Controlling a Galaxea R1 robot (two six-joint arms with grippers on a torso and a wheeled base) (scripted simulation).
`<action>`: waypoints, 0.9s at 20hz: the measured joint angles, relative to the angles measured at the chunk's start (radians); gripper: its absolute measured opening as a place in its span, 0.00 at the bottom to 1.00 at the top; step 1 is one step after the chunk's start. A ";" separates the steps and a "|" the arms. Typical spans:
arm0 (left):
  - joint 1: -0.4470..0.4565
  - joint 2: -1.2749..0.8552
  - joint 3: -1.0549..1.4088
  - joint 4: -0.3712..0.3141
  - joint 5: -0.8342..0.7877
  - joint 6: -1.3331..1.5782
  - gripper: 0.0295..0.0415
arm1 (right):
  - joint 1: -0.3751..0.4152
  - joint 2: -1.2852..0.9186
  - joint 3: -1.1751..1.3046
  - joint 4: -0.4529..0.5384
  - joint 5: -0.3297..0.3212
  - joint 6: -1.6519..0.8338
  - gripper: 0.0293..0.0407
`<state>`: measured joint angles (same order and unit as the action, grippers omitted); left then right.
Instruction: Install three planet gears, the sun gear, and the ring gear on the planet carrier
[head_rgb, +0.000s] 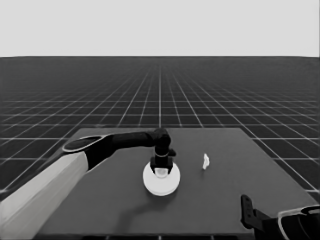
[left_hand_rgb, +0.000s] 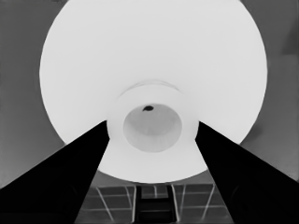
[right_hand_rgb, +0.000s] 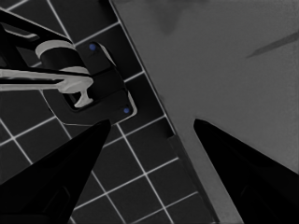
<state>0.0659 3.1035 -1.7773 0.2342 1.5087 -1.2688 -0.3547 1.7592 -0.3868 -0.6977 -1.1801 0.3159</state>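
L arm reaches in from the tabletop's (head_rgb: 100, 210) left edge; left hand (head_rgb: 163, 167) sits over the round white part near the tabletop's middle. This looks like the larger round part (head_rgb: 161, 180), and no gears or smaller round part show, so they may be hidden beneath. In the L wrist view its two fingers (left_hand_rgb: 88, 158) press either side of the raised hub (left_hand_rgb: 152, 126) w/ central hole: clamped on it. Thin white piece (head_rgb: 205, 161) stands apart, toward the right. Right hand (head_rgb: 250, 212) parked at the near right corner, fingers (right_hand_rgb: 70, 158) spread, gripping nothing.
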 joint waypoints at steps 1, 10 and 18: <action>0.000 0.000 0.000 0.000 0.000 0.009 0.44 | 0.000 0.000 0.000 0.000 0.000 0.000 0.81; 0.010 -0.002 -0.002 0.000 0.002 0.087 0.44 | 0.000 0.000 0.000 0.000 0.000 0.000 0.81; 0.013 -0.002 -0.002 0.000 0.002 0.157 0.44 | 0.000 0.000 0.000 0.000 0.000 0.000 0.81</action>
<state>0.0786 3.1012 -1.7794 0.2346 1.5104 -1.1117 -0.3547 1.7592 -0.3868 -0.6977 -1.1801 0.3159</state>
